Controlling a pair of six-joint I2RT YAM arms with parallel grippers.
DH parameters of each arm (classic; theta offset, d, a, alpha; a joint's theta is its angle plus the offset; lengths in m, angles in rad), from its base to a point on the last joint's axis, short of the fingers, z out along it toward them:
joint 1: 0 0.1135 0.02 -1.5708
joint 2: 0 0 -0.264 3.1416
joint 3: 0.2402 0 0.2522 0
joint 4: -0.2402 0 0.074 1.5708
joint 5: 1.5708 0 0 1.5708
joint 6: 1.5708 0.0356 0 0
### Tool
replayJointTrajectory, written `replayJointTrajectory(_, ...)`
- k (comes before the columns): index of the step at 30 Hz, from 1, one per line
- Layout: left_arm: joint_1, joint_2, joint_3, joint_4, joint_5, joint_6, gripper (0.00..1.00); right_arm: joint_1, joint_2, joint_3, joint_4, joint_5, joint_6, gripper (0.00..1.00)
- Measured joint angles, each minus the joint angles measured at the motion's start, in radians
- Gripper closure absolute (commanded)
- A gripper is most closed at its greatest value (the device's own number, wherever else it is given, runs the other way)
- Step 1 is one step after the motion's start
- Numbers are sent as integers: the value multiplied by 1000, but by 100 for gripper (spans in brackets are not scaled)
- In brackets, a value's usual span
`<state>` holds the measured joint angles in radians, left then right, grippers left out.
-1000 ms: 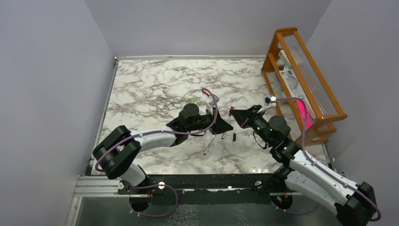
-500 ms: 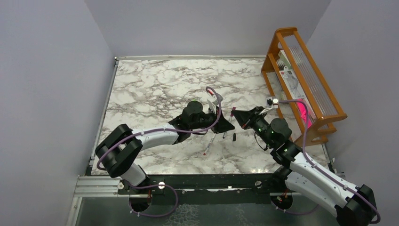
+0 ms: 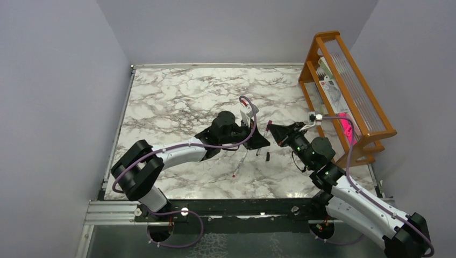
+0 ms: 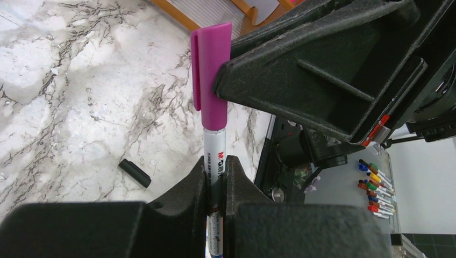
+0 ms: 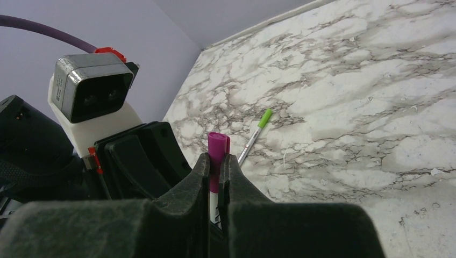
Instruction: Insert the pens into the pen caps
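**Magenta cap and pen, held between both grippers**

- Held: the left gripper [image 4: 215, 171] is closed tight on a pen [image 4: 214, 145], whose barrel stands upright between its fingers.
- The right gripper [image 5: 216, 161] is pinched on the magenta cap [image 4: 211, 75]. The cap sits over the pen's top end, in line with the barrel; how deeply it is seated cannot be told.
- Loose on the table [image 4: 64, 80]:
  - black cap [image 4: 134, 173], near the magenta cap, toward the arm bases.
  - green-capped pen [image 5: 257, 131], lying flat beyond the magenta cap.
  - third pen [image 3: 239, 164], lying flat, nearer the bases than the magenta cap.
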<state>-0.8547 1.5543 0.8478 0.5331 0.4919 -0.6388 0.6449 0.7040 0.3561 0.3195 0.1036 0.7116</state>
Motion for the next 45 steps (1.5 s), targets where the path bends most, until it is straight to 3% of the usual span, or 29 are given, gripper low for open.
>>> replayJointTrajectory(41, 37, 101, 156, -155, 121, 90, 100, -25, 4, -58, 58, 47, 50, 99)
replayJointTrajectory(42, 37, 101, 156, -155, 121, 97, 100, -25, 1, -55, 50, 49, 52, 95)
replayJointTrajectory(45, 37, 100, 148, -147, 121, 129, 100, -24, -23, -33, -2, 56, 58, 65)
